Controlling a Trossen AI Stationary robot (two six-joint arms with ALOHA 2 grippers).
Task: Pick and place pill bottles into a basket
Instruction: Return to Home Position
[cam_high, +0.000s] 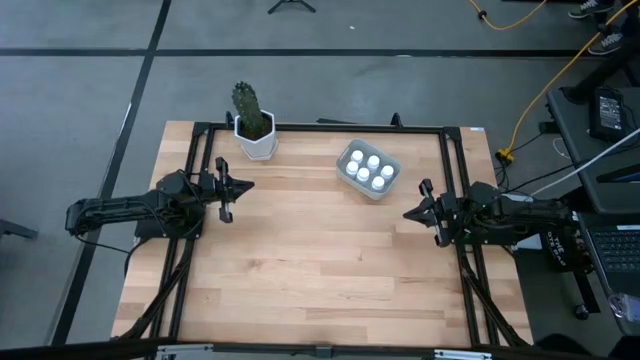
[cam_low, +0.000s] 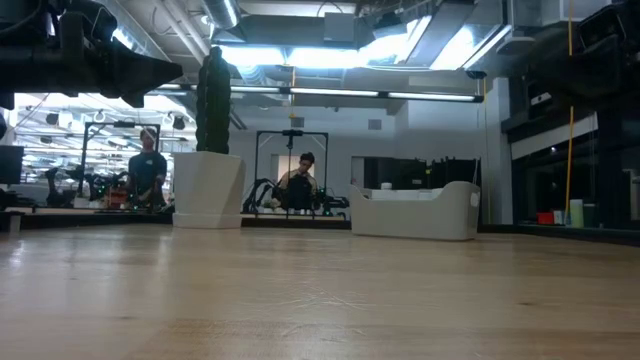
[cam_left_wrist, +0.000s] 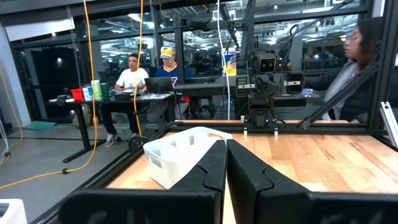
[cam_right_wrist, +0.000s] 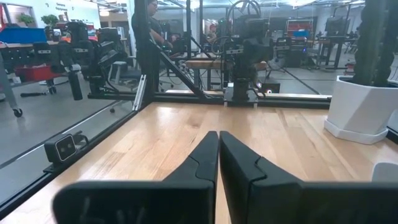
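Wooden table held six pill bottles inside the basket; left gripper and right gripper were clenched empty at either side. A careless arm swing could have tipped the basket.

Overhead straight down, low level across table, both show basket, wrists inward

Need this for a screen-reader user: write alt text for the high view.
Six white bottles stand in a grey basket at the top of the table, right of a cactus pot. The left tool and right tool, both shut and empty, sit at opposite sides, pointing inward.
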